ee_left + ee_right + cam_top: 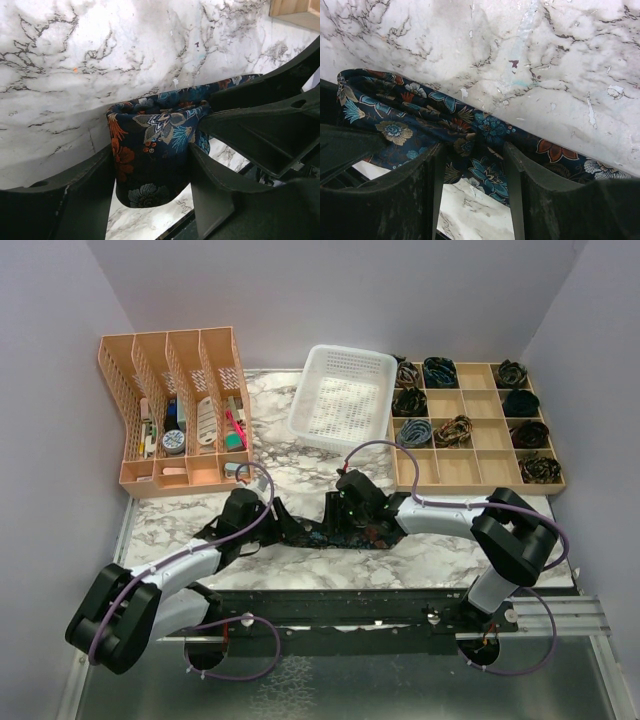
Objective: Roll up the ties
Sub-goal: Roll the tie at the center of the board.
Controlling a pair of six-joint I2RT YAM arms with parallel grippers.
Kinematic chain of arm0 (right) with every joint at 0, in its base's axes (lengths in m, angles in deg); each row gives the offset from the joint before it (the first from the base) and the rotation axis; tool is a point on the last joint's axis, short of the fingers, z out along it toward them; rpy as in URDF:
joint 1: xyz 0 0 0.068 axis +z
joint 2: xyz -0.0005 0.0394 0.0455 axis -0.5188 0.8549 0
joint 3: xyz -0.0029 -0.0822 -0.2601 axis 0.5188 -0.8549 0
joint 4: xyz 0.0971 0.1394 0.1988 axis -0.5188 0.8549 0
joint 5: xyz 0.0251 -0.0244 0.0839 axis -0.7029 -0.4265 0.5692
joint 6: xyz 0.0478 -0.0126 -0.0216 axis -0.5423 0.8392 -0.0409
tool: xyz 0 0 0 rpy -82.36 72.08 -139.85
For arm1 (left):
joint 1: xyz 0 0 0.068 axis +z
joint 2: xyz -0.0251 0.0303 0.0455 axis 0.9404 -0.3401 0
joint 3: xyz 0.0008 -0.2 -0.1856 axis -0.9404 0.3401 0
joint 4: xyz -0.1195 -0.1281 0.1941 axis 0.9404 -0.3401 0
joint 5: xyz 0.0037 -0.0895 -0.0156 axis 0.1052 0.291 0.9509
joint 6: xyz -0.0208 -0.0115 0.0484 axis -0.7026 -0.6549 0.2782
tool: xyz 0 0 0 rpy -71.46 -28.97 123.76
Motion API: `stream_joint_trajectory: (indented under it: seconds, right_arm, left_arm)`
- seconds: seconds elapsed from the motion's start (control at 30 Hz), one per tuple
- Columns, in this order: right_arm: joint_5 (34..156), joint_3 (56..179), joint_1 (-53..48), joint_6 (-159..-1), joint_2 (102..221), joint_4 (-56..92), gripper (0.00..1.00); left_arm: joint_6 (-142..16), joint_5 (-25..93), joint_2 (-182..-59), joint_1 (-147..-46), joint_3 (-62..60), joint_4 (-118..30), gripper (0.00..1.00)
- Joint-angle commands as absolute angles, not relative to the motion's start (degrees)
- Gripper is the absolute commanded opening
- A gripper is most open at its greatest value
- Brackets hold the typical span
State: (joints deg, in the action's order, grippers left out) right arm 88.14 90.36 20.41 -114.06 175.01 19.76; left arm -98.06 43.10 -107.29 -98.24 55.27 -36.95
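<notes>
Axis: the tie (372, 537) runs left-right along the table's (300, 445) near edge.
Left gripper (150, 172): closing on the folded end, nearest the roll.
Right gripper (472, 167): part-open over the flat length alongside.

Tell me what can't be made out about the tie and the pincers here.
- Top view: most of the tie is hidden under both arms.
- Left wrist view: the tie runs out of sight behind the right pincer.
- Right wrist view: unclear whether the right pincer grips or only straddles the tie.
- Top view: organizer contents too small.
</notes>
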Motion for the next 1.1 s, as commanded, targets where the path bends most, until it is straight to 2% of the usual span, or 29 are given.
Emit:
stream_joint_trajectory:
  seconds: [0.0, 0.13, 0.33, 0.47, 0.73, 1.07]
  right_arm:
    - [89.34, 90.22, 20.41, -112.97, 175.52, 21.85, 0.53]
    - [89.80, 90.71, 20.38, -112.80, 175.23, 22.26, 0.54]
    - [89.85, 92.31, 20.33, -111.26, 173.73, 23.64, 0.63]
    - [90.21, 93.19, 20.08, -109.60, 171.63, 24.41, 0.70]
    - [88.06, 92.02, 17.46, -109.02, 165.56, 26.40, 0.74]
    - [83.48, 88.24, 13.01, -109.22, 161.68, 27.99, 0.77]
  left_arm:
    - [-96.18, 42.55, -108.68, -97.98, 52.99, -40.01, 0.55]
    - [-95.33, 41.37, -107.76, -98.03, 51.30, -42.97, 0.47]
    - [-93.51, 38.59, -104.49, -98.24, 48.32, -49.43, 0.39]
    - [-92.05, 36.55, -103.56, -98.74, 46.38, -53.81, 0.38]
    - [-89.40, 29.97, -104.59, -101.80, 40.89, -62.25, 0.35]
    - [-89.55, 10.38, -113.29, -114.39, 27.53, -77.26, 0.32]
